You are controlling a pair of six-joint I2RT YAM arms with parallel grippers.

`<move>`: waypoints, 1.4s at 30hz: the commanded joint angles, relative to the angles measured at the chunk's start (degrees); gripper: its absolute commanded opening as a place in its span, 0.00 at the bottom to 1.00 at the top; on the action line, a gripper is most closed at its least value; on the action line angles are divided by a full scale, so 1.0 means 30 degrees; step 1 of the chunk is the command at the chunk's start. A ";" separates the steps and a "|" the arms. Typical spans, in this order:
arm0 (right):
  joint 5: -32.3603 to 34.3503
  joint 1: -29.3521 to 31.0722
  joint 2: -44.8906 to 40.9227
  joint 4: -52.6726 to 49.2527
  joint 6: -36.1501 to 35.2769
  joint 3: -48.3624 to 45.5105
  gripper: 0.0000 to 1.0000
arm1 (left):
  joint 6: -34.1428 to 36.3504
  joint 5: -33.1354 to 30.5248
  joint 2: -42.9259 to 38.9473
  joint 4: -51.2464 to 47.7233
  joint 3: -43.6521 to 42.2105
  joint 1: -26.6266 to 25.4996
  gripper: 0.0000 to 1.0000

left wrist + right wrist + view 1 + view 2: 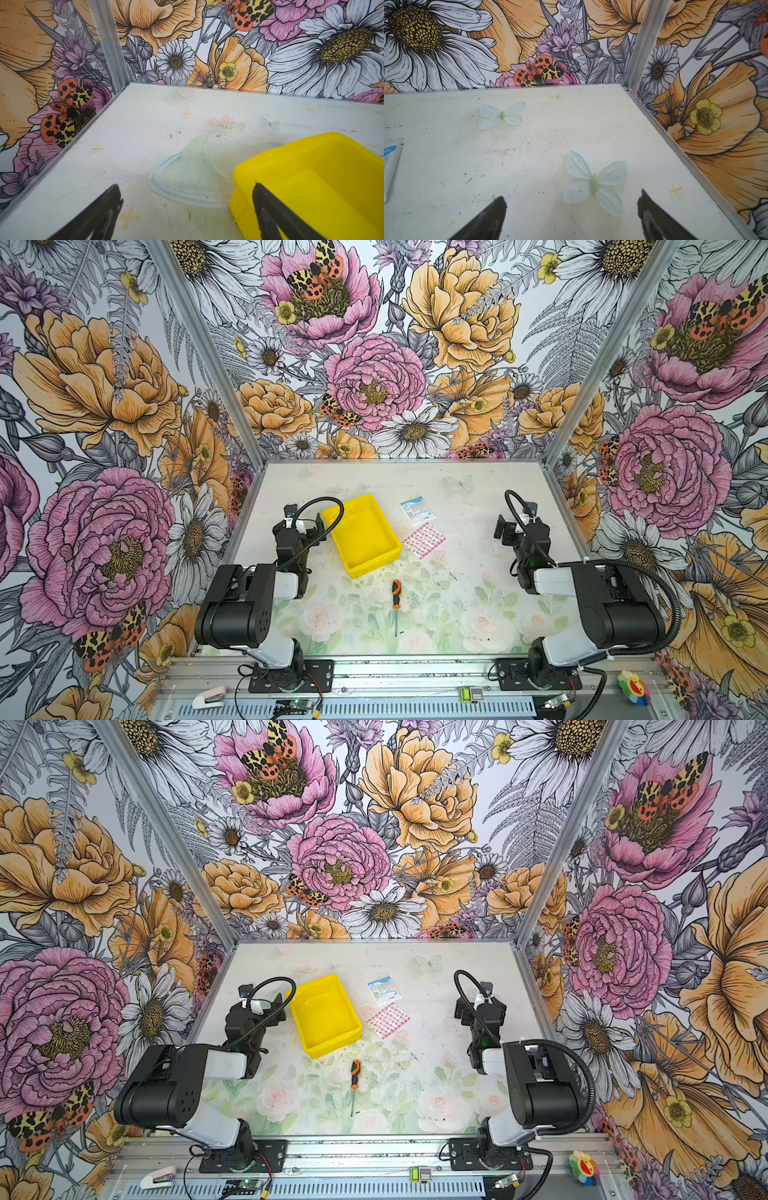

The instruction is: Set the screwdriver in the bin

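Jaws wide apart on left gripper [186, 186] and right gripper [572, 194], holding nothing. Screwdriver [397, 595] flat on table [457, 593], near bin [376, 564], not inside. Could roll or slip away if pinched on thin shaft.

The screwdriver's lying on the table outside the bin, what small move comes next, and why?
Probably bring the open, empty left gripper from beside the bin over the orange-and-black handle of the screwdriver. It lies untouched, nearer the robot than the bin, and that gripper looks slightly closer than the right gripper.
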 commanded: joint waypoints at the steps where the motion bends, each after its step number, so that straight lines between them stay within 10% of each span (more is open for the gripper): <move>1: -0.0187 -0.0129 -0.0040 0.0624 -0.0134 -0.0078 0.99 | 0.0107 0.0259 -0.0015 -0.0040 0.0319 0.0026 0.99; 34: 0.0868 0.0103 -0.0768 -0.0159 -0.0098 0.0083 0.99 | -0.0856 -0.0693 -0.0831 0.0455 -0.0293 0.0491 0.99; 42: 0.2710 0.1890 -0.5762 -0.5416 -0.0057 0.0428 0.99 | -0.3482 -0.1522 -0.5389 -0.9621 0.2248 0.1016 0.99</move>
